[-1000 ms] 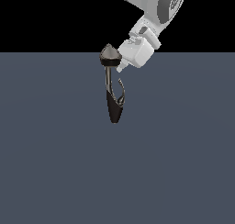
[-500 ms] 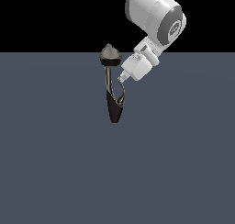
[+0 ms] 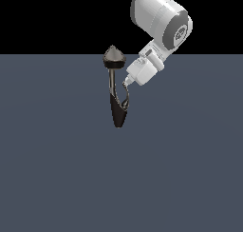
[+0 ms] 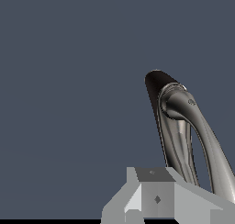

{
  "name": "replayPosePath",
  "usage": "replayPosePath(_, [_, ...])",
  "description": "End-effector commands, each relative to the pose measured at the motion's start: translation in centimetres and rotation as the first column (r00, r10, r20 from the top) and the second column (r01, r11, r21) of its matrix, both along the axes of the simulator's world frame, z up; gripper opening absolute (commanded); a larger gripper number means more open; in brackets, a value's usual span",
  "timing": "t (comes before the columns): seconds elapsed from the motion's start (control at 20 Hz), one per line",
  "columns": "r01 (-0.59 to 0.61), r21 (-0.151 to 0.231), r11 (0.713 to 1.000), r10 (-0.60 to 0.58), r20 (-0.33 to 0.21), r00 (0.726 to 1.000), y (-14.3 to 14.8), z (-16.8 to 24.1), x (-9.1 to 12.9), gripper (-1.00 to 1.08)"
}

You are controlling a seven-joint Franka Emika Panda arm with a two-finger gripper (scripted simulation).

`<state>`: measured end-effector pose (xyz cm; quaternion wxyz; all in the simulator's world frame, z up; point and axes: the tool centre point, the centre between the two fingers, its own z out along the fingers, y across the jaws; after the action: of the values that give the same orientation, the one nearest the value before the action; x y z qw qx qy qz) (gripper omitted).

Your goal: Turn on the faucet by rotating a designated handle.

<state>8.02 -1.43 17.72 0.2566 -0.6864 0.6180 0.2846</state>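
Branching from the black tapered body of the faucet (image 3: 117, 107), the handle (image 3: 126, 96) is a thin curved silver lever on the side facing the exterior view's right, its long axis running roughly up and down beside the shiny stem below the grey cone cap (image 3: 114, 57). The gripper (image 3: 127, 82) sits at the handle's upper end, reaching in from the upper right of the exterior view, apparently touching the lever. In the wrist view the handle (image 4: 193, 126) runs down along the right side, to the right of the fingers (image 4: 156, 198). Whether the jaws are open or closed cannot be told. The faucet stands on a plain grey floor (image 3: 57, 169).
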Motion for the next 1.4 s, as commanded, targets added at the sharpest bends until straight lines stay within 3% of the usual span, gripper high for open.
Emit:
replayPosePath(0.0, [-0.002, -0.001, 1.000, 0.002, 0.001, 1.000, 0.0, 0.1, 0.0, -1.00])
replayPosePath(1.35, [0.005, -0.005, 1.000, -0.005, 0.005, 1.000, -0.3, 0.5, -5.6, -1.00])
